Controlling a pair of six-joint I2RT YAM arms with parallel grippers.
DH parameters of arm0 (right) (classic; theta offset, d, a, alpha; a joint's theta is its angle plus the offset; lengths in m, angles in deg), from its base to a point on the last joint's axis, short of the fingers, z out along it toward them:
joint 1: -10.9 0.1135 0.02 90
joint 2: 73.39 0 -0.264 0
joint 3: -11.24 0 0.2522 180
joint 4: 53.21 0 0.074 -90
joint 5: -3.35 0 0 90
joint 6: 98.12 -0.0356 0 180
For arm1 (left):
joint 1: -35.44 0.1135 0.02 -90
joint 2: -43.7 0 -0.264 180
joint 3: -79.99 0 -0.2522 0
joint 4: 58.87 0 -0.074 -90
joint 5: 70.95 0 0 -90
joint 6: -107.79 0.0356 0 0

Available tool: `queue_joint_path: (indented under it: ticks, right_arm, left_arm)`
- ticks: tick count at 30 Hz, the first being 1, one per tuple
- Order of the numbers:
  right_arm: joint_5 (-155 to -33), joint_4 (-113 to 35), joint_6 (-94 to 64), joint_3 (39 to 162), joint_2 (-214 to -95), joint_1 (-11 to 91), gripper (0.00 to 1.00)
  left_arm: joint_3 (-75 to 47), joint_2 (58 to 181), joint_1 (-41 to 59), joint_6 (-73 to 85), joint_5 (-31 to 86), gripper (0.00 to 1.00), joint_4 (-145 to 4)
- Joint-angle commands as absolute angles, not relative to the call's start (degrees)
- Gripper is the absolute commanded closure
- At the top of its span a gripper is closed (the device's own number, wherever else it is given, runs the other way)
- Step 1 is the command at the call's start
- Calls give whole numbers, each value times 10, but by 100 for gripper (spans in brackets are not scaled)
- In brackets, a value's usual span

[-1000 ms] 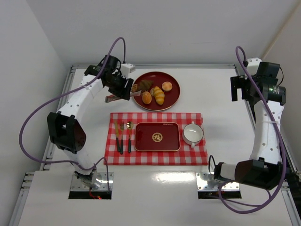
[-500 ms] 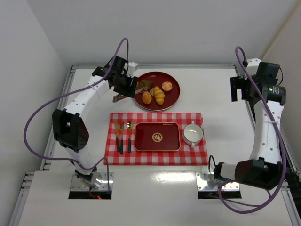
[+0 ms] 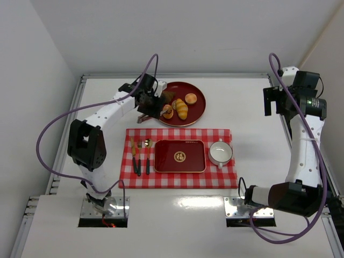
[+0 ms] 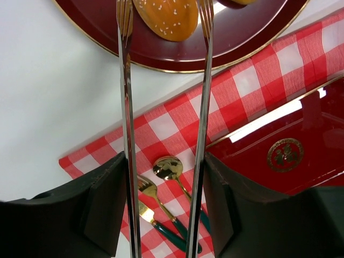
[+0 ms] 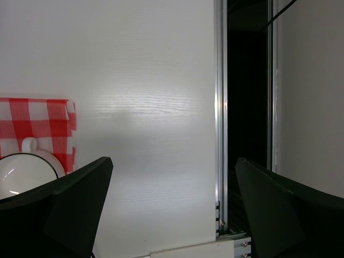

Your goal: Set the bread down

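Note:
The bread (image 4: 166,19), a golden-brown bun with pale seeds, lies on the round dark-red plate (image 4: 97,32); in the top view it is the plate's front-left bun (image 3: 167,112). My left gripper (image 3: 151,103) is shut on a pair of metal tongs (image 4: 124,97). The tongs' two arms reach forward and their tips stand on either side of the bun, still spread. I cannot tell whether the tips press on it. The left gripper also shows in the left wrist view (image 4: 164,161). My right gripper (image 3: 275,101) is open and empty, raised at the far right, also in its own view (image 5: 172,188).
The plate (image 3: 199,110) also holds a ridged yellow roll (image 3: 182,108), a second bun (image 3: 191,98) and a dark pastry (image 3: 165,96). On the red checked cloth (image 3: 177,177) lie cutlery (image 3: 141,156), a rectangular red tray (image 3: 180,156) and a white cup (image 3: 220,153).
My left arm has swung right, from beside the plate to over its front-left part, bringing the tongs' tips around the bun. The right arm has not moved.

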State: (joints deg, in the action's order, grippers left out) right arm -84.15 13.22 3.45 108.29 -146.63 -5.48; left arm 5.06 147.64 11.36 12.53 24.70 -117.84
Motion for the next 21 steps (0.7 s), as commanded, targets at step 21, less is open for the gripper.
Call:
queue_joint_path:
  ticks: [21]
  right_arm:
    - [-845, 111, 34, 1114, -1496, -53, 2]
  left_arm:
    - [50, 1542, 89, 104, 201, 49, -1127]
